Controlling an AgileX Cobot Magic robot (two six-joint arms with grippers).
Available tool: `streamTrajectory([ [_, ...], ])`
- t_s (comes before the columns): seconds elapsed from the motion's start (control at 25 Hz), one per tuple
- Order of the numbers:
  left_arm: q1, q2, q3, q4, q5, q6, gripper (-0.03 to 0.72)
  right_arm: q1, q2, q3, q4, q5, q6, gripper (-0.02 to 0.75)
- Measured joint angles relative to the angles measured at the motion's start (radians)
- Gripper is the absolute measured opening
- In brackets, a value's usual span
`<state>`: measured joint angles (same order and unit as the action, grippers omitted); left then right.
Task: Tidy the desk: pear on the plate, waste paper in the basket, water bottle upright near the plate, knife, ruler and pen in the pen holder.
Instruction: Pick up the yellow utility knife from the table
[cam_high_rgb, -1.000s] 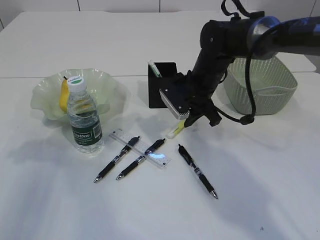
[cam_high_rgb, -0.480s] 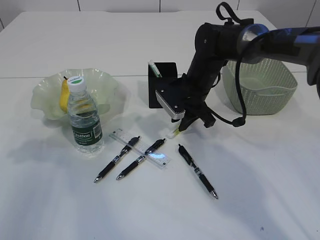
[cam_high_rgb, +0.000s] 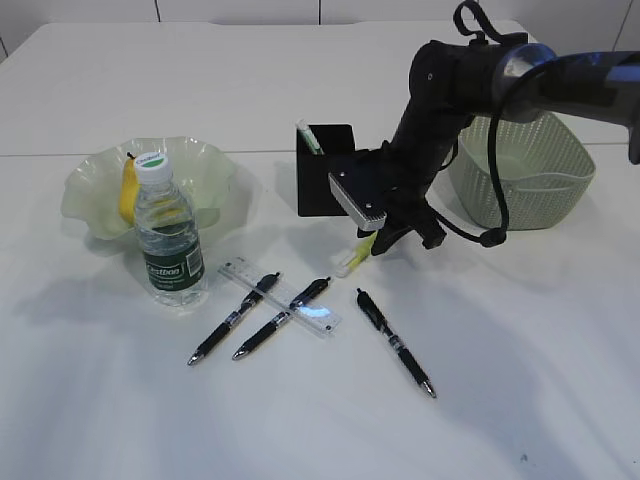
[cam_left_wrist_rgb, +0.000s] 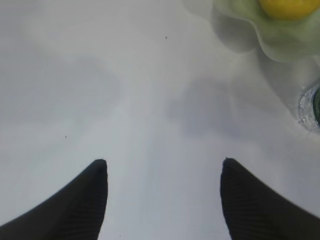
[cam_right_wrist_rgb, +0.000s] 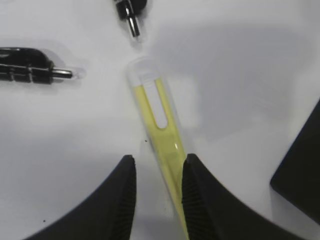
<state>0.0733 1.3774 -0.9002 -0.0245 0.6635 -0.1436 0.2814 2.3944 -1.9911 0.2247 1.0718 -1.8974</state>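
A yellow-green knife (cam_high_rgb: 352, 260) in a clear sheath lies on the white table in front of the black pen holder (cam_high_rgb: 322, 175). My right gripper (cam_high_rgb: 380, 242) is low over its far end. In the right wrist view the jaws (cam_right_wrist_rgb: 159, 165) straddle the knife (cam_right_wrist_rgb: 157, 125), narrowly open, the right jaw touching it, a gap at the left jaw. A clear ruler (cam_high_rgb: 280, 298) lies under two black pens (cam_high_rgb: 235, 318), (cam_high_rgb: 283, 318); a third pen (cam_high_rgb: 395, 342) lies apart. The pear (cam_high_rgb: 128, 190) sits on the green plate (cam_high_rgb: 90, 195). The water bottle (cam_high_rgb: 168, 240) stands upright beside it. My left gripper (cam_left_wrist_rgb: 164, 162) is open and empty. No waste paper shows.
A pale green basket (cam_high_rgb: 520, 170) stands at the back right, behind my right arm. A white and green stick (cam_high_rgb: 308, 137) pokes out of the pen holder. The left wrist view shows the plate rim (cam_left_wrist_rgb: 240, 30), the pear (cam_left_wrist_rgb: 287, 7) and the bottle's edge (cam_left_wrist_rgb: 312, 107).
My right gripper dipped left toward the knife, then shifted back right a little. The knife, pens and ruler have stayed in place.
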Motion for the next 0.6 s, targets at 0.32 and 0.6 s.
streamTrajectory([
  [0.32, 0.0, 0.0, 0.0, 0.0, -0.007, 0.0, 0.5, 0.0, 0.034, -0.018, 0.006, -0.012, -0.004, 0.239],
  [0.6, 0.0, 0.0, 0.0, 0.0, -0.016, 0.001, 0.5, 0.0, 0.055, -0.042, 0.013, -0.015, -0.006, 0.239],
])
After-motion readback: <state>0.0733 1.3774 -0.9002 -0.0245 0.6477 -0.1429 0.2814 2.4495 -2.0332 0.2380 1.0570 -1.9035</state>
